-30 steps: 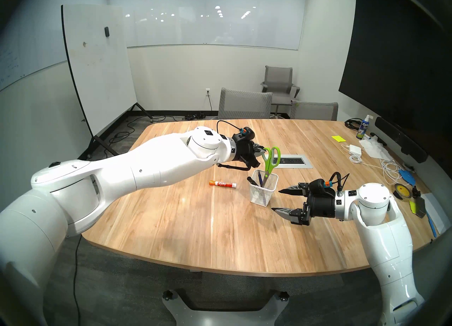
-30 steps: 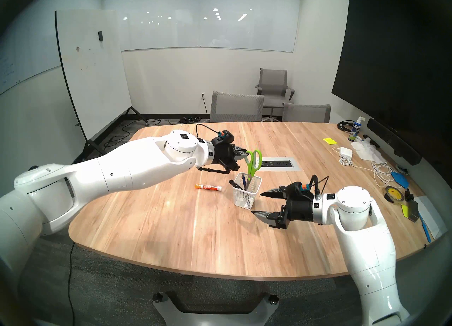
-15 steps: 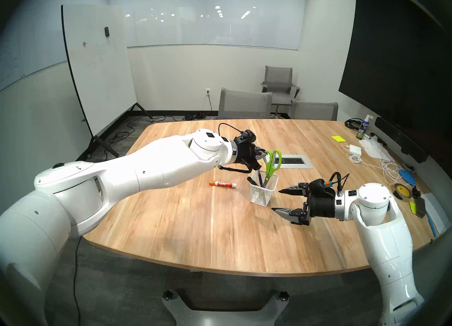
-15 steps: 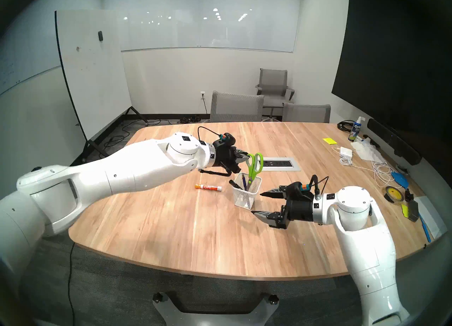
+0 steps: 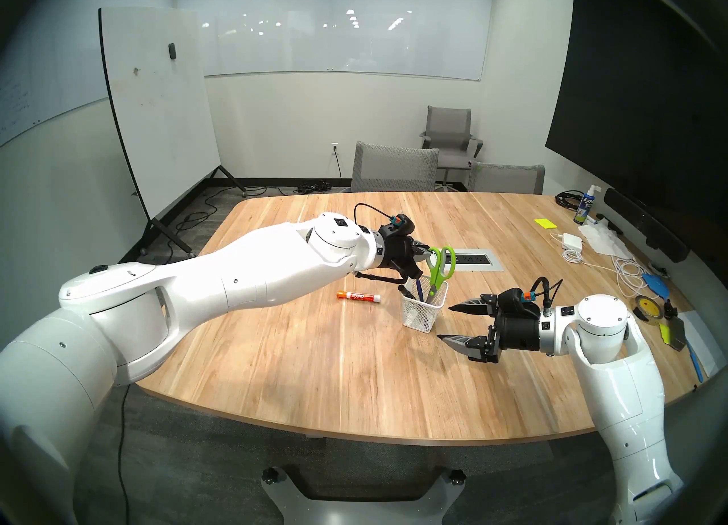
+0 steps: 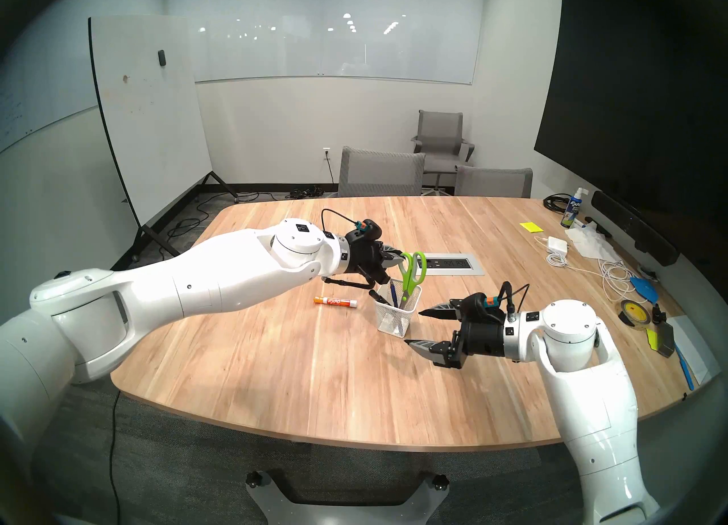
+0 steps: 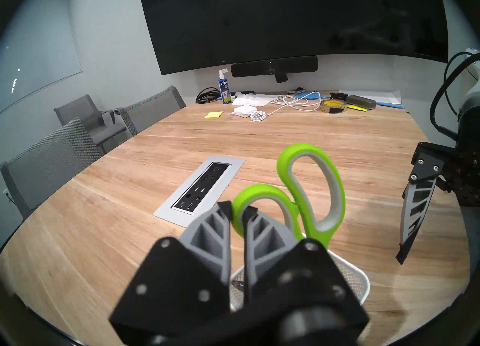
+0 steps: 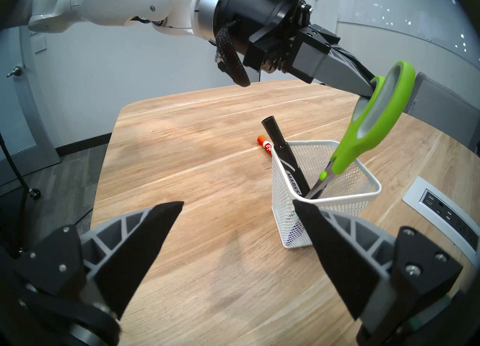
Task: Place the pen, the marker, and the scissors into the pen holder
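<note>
Lower now than a second ago, the scissors (image 5: pixel 438 272) hang blades-down inside the holder (image 5: pixel 424 310) — the left gripper (image 5: pixel 426 255) pinches one green loop. Marker (image 8: pixel 284 159) and pen (image 5: pixel 419 291) lean in the holder, mid-tabletop. An orange marker (image 5: pixel 358 296) lies just left. The right gripper (image 5: pixel 445 322) gapes wide beside the holder, empty.

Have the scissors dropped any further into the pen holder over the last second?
Yes. The scissors, pinched in the left gripper, now sit lower against the rim of the pen holder, which has not shifted; less blade shows above it than before.
</note>
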Controlling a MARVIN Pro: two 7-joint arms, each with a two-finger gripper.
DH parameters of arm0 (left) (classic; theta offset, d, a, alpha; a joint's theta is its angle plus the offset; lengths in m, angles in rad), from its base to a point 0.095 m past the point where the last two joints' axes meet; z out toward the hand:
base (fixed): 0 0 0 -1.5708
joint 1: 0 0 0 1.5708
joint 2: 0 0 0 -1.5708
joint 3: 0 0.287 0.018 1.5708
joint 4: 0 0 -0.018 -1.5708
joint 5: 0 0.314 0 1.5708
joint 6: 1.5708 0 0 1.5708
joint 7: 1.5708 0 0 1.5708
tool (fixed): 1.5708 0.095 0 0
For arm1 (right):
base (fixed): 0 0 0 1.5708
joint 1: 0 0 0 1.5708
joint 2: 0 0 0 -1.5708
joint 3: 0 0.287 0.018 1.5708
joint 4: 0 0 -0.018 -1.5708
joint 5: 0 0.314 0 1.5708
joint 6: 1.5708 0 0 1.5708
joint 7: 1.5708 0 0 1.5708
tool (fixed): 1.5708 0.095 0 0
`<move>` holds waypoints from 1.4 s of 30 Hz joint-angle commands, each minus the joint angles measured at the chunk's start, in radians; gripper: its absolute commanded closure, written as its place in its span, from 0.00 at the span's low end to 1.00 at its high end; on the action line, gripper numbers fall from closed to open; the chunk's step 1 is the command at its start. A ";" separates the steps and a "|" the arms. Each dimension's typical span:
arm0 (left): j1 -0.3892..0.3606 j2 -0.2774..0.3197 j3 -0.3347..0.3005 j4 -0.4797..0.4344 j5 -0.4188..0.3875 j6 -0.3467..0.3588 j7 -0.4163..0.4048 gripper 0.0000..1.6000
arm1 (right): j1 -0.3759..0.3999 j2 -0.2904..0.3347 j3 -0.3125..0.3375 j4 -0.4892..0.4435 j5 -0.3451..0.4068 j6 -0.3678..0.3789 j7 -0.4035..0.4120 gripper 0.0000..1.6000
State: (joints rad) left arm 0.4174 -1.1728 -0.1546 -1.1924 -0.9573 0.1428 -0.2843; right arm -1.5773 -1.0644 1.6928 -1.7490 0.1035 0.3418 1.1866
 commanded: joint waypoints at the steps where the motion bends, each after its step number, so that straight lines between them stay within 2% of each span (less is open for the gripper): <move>1: -0.012 -0.014 -0.013 -0.001 -0.001 -0.016 -0.002 1.00 | 0.010 -0.001 0.002 -0.015 0.003 0.002 0.000 0.00; 16: 0.000 -0.011 -0.012 0.000 -0.011 -0.018 -0.018 1.00 | 0.010 -0.001 0.002 -0.016 0.003 0.002 0.001 0.00; 30: 0.002 0.001 -0.011 -0.015 -0.024 -0.007 -0.026 0.76 | 0.010 -0.001 0.002 -0.016 0.003 0.003 0.001 0.00; 31: 0.002 0.002 -0.011 -0.016 -0.025 -0.006 -0.026 0.70 | 0.010 -0.001 0.002 -0.016 0.003 0.003 0.001 0.00; 42: 0.005 0.001 -0.009 -0.010 -0.035 -0.006 -0.040 0.62 | 0.010 -0.002 0.002 -0.016 0.002 0.003 0.001 0.00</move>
State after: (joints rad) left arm 0.4377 -1.1691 -0.1492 -1.1992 -0.9865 0.1388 -0.3191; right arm -1.5772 -1.0651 1.6934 -1.7490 0.1025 0.3419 1.1874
